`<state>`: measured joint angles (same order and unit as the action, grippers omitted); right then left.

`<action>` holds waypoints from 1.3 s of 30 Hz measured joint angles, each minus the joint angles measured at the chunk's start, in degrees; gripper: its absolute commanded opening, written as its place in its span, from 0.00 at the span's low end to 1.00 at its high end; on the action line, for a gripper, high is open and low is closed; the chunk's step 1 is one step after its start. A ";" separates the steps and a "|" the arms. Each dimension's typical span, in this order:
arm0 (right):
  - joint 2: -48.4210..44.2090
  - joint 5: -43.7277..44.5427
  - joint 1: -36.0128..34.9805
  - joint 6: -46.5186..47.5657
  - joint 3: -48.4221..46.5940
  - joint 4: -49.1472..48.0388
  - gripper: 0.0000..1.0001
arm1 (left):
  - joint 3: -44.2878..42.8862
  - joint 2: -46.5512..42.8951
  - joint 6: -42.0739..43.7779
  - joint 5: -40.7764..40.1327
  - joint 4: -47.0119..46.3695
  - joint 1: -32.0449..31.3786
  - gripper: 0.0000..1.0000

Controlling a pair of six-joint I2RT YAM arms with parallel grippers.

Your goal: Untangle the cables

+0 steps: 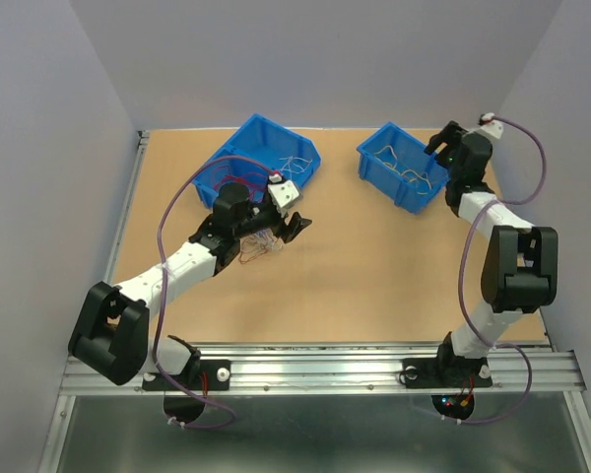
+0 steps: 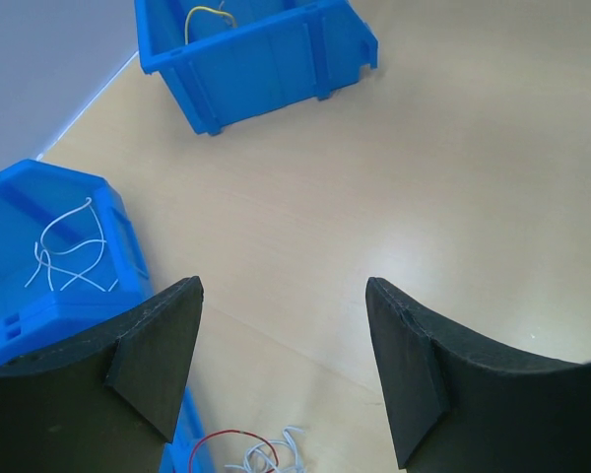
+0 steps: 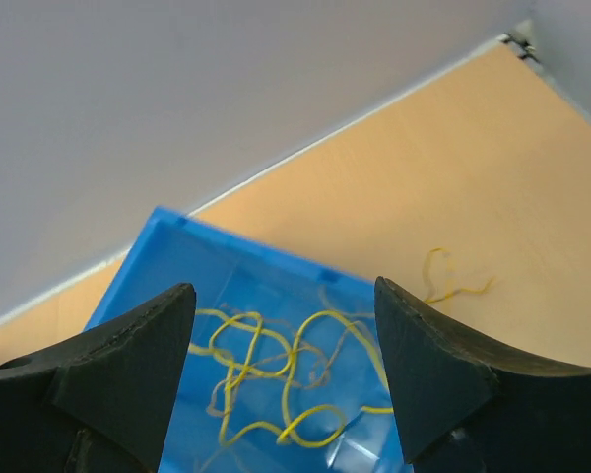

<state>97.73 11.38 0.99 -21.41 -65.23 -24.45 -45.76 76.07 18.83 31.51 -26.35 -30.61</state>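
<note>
A small tangle of red and white cables (image 1: pixel 259 246) lies on the table beside my left arm; its edge shows at the bottom of the left wrist view (image 2: pixel 248 454). My left gripper (image 1: pixel 290 229) is open and empty, just right of the tangle, with bare table between its fingers (image 2: pixel 158 360). My right gripper (image 1: pixel 439 148) is open and empty above the right blue bin (image 1: pixel 379 169), which holds several yellow cables (image 3: pixel 276 379). One loose yellow cable (image 3: pixel 445 283) lies on the table beyond that bin.
The left blue bin (image 1: pixel 238 150) holds white cables (image 2: pixel 67 251) and stands just behind my left gripper. Grey walls close in the table on three sides. Purple cords run along both arms.
</note>
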 measured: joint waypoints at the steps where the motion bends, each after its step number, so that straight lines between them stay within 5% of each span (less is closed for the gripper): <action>1: 0.79 -2.75 3.37 -3.63 0.02 -0.35 0.78 | -0.02 0.04 0.15 -0.09 0.04 -0.07 0.78; 7: 8.63 -10.60 14.51 -16.81 0.04 -5.07 0.76 | -0.24 1.16 0.61 -0.33 0.50 -0.17 0.78; 14: 17.42 -15.21 13.92 -26.51 0.02 -8.68 0.68 | -0.26 1.79 0.98 -0.39 0.94 -0.22 0.78; 18: 19.06 -16.83 13.81 -29.81 0.00 -11.13 0.54 | -0.50 1.81 1.22 -0.44 0.98 -0.52 0.78; 25: 19.37 -16.96 13.81 -32.33 0.00 -14.21 0.01 | -1.20 2.45 1.64 -0.48 1.11 -0.55 0.78; 33: 18.86 -17.18 13.20 -30.38 0.22 -16.20 0.01 | -1.22 2.93 1.73 -0.50 1.92 -0.61 0.78; 39: 10.54 -13.81 7.45 -19.41 2.73 -16.35 0.01 | -2.19 3.76 1.86 -0.48 2.36 -0.87 0.78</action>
<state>108.27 -2.44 8.45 -40.82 -62.50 -40.80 -47.94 79.83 20.69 31.03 -23.99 -31.48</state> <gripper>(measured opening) 0.019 0.781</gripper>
